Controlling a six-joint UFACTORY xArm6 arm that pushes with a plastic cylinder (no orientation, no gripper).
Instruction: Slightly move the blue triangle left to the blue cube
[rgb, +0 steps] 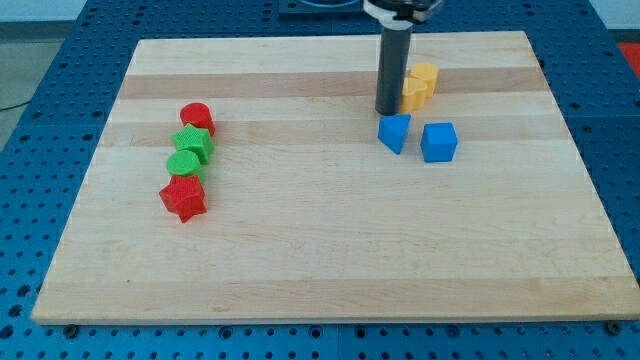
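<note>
The blue triangle (394, 132) lies on the wooden board (320, 240), right of the view's centre. The blue cube (438, 142) sits just to its right with a small gap between them. My tip (387, 110) is the lower end of the dark rod; it stands just above the blue triangle in the view, close to its top edge. Whether it touches the triangle cannot be told.
Two yellow blocks (420, 84) sit right beside the rod, toward the view's top right. At the view's left, a red cylinder (197, 118), a green star (193, 143), a green cylinder-like block (185, 163) and a red star (184, 198) form a column.
</note>
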